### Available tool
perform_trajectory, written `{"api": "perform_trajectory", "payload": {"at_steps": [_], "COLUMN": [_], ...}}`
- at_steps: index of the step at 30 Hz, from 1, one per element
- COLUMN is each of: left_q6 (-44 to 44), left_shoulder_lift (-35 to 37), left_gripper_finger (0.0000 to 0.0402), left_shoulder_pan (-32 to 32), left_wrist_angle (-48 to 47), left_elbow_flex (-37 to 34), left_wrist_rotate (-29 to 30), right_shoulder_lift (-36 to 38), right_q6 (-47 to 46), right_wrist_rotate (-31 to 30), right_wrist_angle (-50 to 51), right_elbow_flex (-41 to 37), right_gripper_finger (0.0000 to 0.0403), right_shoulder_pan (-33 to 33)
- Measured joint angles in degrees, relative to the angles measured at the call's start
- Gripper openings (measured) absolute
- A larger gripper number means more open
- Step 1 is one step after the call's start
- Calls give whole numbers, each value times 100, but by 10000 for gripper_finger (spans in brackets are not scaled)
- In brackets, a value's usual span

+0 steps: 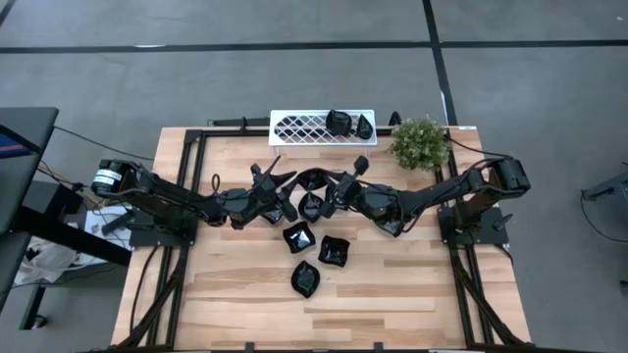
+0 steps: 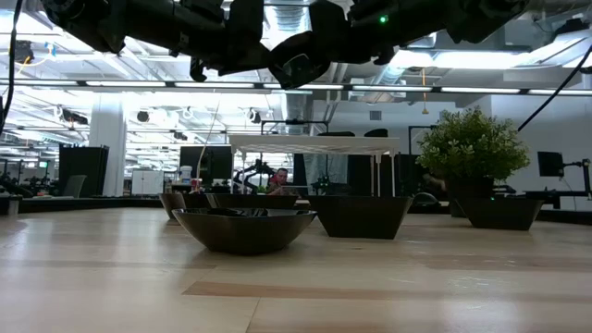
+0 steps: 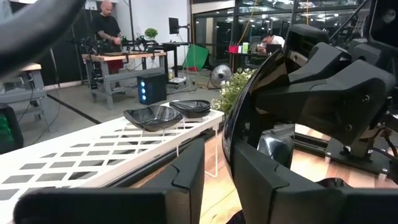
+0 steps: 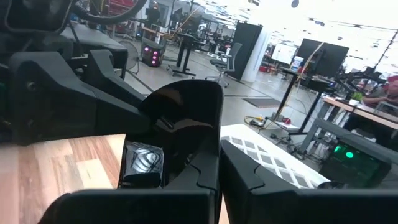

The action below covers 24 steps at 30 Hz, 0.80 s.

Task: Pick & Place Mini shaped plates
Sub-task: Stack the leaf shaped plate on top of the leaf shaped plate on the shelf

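High view: the two arms meet over the middle of the table, a handover of one mini shaped plate in the air. The left gripper (image 1: pixel 283 193) sits left of centre; in its wrist view its fingers (image 3: pixel 186 171) stand apart, with the plate's edge (image 3: pixel 245 115) in the gap, not visibly pinched. Judgement: the left is letting go. The right gripper (image 1: pixel 343 188) faces it just beside; its wrist view shows its fingers closed together on the glossy black plate (image 4: pixel 186 124), held upright on edge.

Other plates: three lie loose on the wood (image 1: pixel 299 236), (image 1: pixel 334 250), (image 1: pixel 305 278); more sit under the grippers. Two already rest on the white lattice rack (image 1: pixel 304 126), at its right end (image 1: pixel 339 122), with the potted plant (image 1: pixel 420 142) just beyond.

Next move, as judged: the left must back away clear, then the right carry the plate to the rack and set it beside the two there.
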State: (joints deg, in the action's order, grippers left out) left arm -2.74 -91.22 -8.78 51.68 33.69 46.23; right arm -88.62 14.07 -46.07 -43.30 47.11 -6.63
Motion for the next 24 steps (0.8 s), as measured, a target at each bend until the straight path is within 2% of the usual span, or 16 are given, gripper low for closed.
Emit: {"api": "perform_trajectory", "payload": {"at_steps": [6,11,20,22,24], "left_q6": [-125,-113,572,648,665], "left_shoulder_lift": [2,181,1358,1645,1918], "left_gripper_finger": [97,102,102,102,102], "left_shoulder_pan": [0,0,-2,0,0], "left_wrist_angle": [-18,-234,-2153,-2320,-2346], "left_elbow_flex": [0,0,-58,-214,-431], "left_wrist_rotate": [5,5,11,-166,-462], "right_shoulder_lift": [45,182,955,1256,1568], "right_q6": [130,150,-42,-247,-564], "right_wrist_rotate": [-84,-660,-641,-585,-234], "right_wrist_angle": [155,322,1394,1917,2385], "right_elbow_flex": [2,4,7,7,7], "right_gripper_finger": [1,1,1,1,1], "right_shoulder_pan": [7,2,160,314,552]}}
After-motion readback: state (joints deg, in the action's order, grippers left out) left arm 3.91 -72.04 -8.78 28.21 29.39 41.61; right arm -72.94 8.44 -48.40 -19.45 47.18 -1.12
